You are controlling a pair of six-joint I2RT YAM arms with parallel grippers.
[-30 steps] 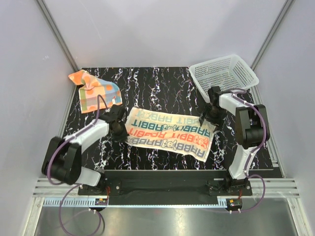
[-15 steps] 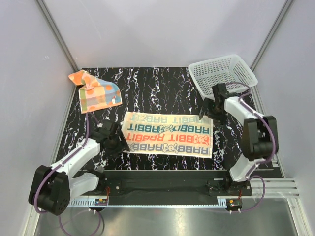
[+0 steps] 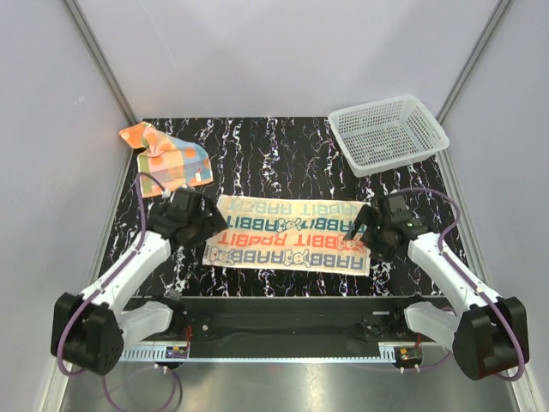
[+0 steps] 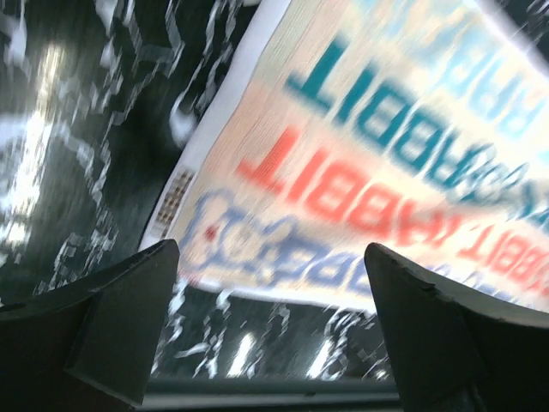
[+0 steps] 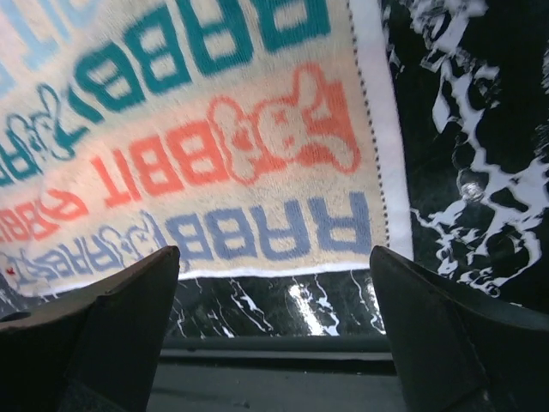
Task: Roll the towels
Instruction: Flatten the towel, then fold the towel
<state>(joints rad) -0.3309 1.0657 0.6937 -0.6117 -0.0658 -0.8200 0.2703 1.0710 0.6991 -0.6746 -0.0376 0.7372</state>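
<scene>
The cream towel with "RABBIT" lettering lies spread flat in the middle of the black marble table. My left gripper hovers open over its left end, with nothing between the fingers. In the left wrist view the towel's near left corner shows blurred between the open left gripper. My right gripper is open over the right end. The right wrist view shows the towel's near right corner ahead of the empty right gripper. The orange patchwork towel lies crumpled at the back left.
A white mesh basket stands at the back right corner of the table. The table's near edge runs just below the towel's near edge. Grey walls enclose the table on three sides.
The left gripper has opened and let go of the towel's left end. The right arm has swung from the towel's far right corner toward its near right end. The towel now lies flat and straight.
</scene>
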